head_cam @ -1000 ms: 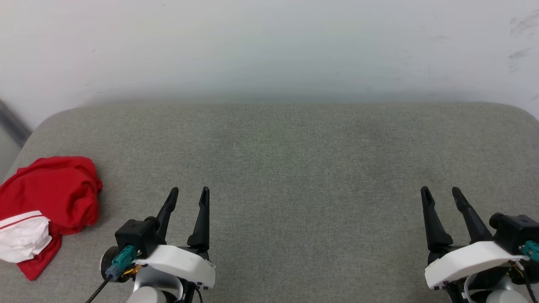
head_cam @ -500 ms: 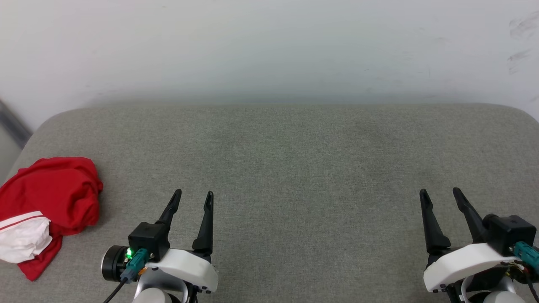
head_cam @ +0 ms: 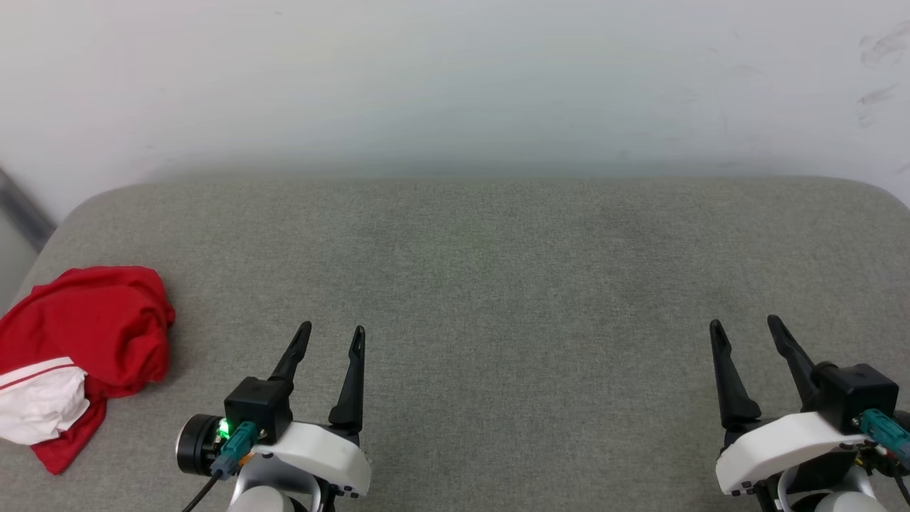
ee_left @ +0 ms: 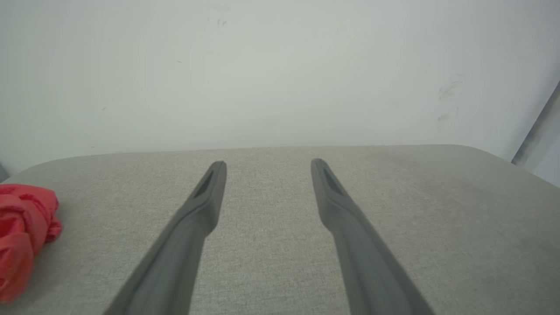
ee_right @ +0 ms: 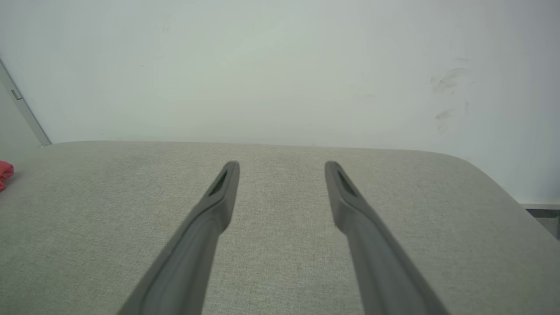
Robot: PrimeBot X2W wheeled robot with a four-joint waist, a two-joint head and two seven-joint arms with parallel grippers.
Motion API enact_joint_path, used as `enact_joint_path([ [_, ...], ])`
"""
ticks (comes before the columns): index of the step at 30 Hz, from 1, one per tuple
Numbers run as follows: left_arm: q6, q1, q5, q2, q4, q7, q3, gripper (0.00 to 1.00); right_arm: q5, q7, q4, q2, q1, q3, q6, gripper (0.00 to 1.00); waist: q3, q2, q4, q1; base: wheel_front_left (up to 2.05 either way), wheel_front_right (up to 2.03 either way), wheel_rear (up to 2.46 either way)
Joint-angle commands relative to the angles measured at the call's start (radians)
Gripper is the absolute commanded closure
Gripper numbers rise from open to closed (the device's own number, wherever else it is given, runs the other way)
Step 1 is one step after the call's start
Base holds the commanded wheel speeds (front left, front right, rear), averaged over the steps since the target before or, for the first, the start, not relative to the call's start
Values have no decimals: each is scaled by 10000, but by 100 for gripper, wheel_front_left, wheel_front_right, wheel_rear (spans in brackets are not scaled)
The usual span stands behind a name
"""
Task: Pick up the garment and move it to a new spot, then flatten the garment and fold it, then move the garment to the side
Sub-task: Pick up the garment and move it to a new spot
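A pale wall point(head_cam: 455, 78) stands behind everything, with a few dark scuff marks point(head_cam: 880, 67) near its right end. In front of it lies a wide grey upholstered cushion point(head_cam: 498, 284) with rounded far corners and a woven fabric cover.

The red T-shirt point(head_cam: 92, 334) sits crumpled in a heap at the cushion's left edge, toward the near side. One white sleeve point(head_cam: 39, 402) with a thin red stripe along its seam is bunched against the front of the heap. In the left wrist view the T-shirt point(ee_left: 22, 232) shows as a red bundle at the left border, and in the right wrist view a small red scrap of it point(ee_right: 4, 173) shows at the far left.

The left claw point(head_cam: 332, 329) is over the cushion near its front edge, well apart from the T-shirt and to its right. Its two dark fingers are spread wide with nothing between them, and a small green light point(head_cam: 225, 429) glows on its wrist housing. The right claw point(head_cam: 744, 323) is far across the cushion at the lower right, also spread wide and empty. The wrist views show the same wide gap on the left claw point(ee_left: 267, 164) and the right claw point(ee_right: 282, 165).
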Motion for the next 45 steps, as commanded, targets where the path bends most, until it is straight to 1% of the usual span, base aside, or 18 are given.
enact_joint_path([
  [1, -63, -104, 89, -6, 25, -79, -10, 0, -165, -53, -56, 35, 33, 1, -3, 0, -1, -1, 2, 0, 0, 0, 0],
  [7, -113, -165, 303, -40, 176, -181, -24, 0, -378, -117, -45, 35, 24, -22, -3, 0, -18, -1, 15, 0, 0, 0, 0],
  [12, -147, -233, 91, -69, 267, -158, 48, 0, -146, -135, 38, 36, -16, -64, -3, 0, -27, -1, 74, 0, 0, 0, 0],
  [18, -105, -283, -56, -85, 285, -158, 146, 0, -171, -191, -80, 36, -45, -67, -3, 0, 11, -1, 385, 0, 0, 0, 0],
  [22, 18, -371, -182, -88, 231, -158, 340, 0, -210, -193, -276, 36, -14, 48, -3, 0, 78, -1, 829, 0, 0, 0, 0],
  [29, 186, -271, -250, -95, 124, -158, 847, 0, -165, -132, -639, 32, 43, 358, -3, 0, 147, -1, 1844, 0, 0, 0, 0],
  [35, 137, -231, -221, -94, 64, -158, 1277, 0, -69, -102, -911, 27, 66, 631, -5, 0, 205, -1, 2797, 0, 0, 0, 0],
  [36, 125, -170, -170, -99, 27, -158, 1431, 0, -57, -72, -1010, 29, 27, 774, -5, 0, 223, -1, 3195, 0, 0, 0, 0],
  [40, 97, -95, -127, -97, 6, -156, 1612, 0, -18, -40, -1113, 27, -41, 913, -5, 0, 257, -1, 3642, 0, 0, 0, 0],
  [45, 19, -79, -81, -99, 30, -158, 1744, 0, -142, 31, -1239, 29, -137, 1026, -5, 0, 325, -1, 3972, 0, 0, 0, 0],
])
